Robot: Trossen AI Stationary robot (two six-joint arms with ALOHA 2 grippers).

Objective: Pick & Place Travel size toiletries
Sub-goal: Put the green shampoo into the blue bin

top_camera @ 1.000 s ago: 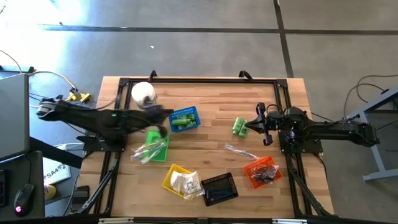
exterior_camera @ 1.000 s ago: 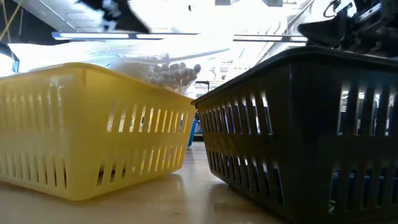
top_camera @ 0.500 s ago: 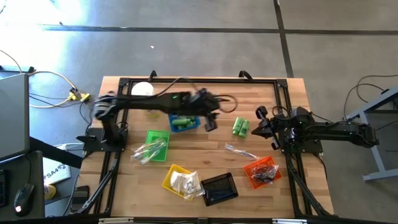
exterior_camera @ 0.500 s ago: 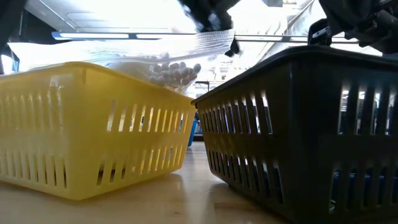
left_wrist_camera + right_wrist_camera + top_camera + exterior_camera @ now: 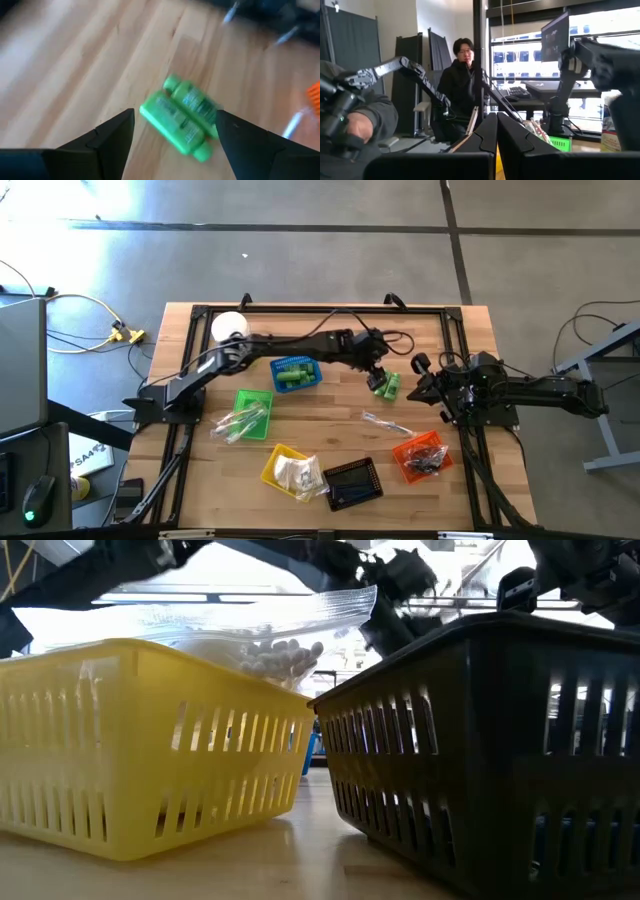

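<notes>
Left end effector point(image 5: 175, 131) hovered wide open, empty, over two green bottles point(image 5: 183, 118) lying side by side on the table point(image 5: 340, 405); right end effector point(image 5: 496, 131) waited shut at right.

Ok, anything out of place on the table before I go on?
Three things sit loose on the wood, outside any basket: a pair of green bottles, side by side under the open left claw, a clear sachet just left of the orange basket, and a round white container at the back left. Nothing looks spilled or damaged.
</notes>
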